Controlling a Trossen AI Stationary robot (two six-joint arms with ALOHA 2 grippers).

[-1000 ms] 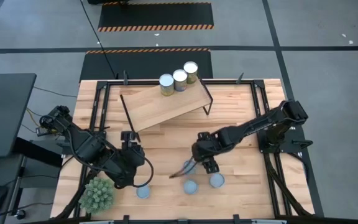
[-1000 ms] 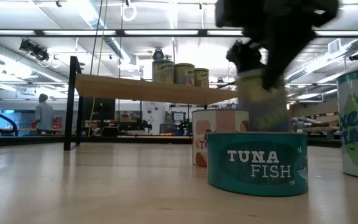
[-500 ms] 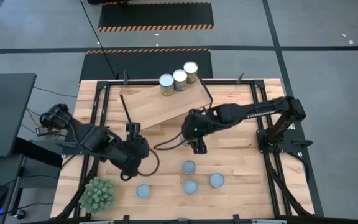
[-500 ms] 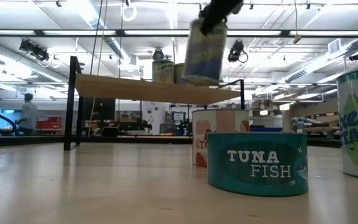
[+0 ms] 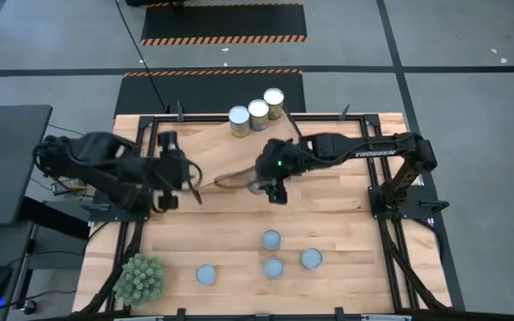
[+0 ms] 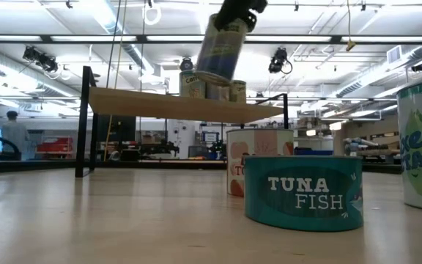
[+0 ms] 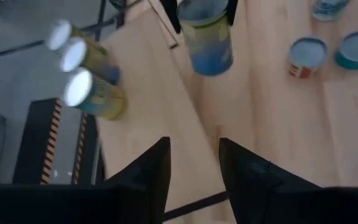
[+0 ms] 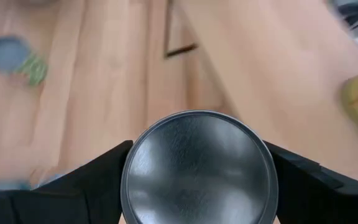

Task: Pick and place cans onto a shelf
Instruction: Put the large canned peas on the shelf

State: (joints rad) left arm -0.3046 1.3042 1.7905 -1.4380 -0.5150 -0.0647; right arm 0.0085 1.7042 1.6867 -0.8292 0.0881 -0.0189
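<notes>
My surface (image 5: 346, 214) is a light-wood top inside a black frame. The shelf (image 5: 230, 152) stands on it, a tilted plank on thin black legs. Three cans (image 5: 257, 111) stand in a row on the shelf's far edge. On the surface on the side of the shelf away from that row, well apart from it, sit four more cans (image 5: 272, 239), three clustered and one off toward the spiky green plant (image 5: 141, 278), which seems to rest at the surface's corner.

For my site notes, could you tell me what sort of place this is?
Probably a robotics lab or workshop hall: ceiling strip lights, hazard-striped floor mats, and a wooden table framed in black metal.
</notes>
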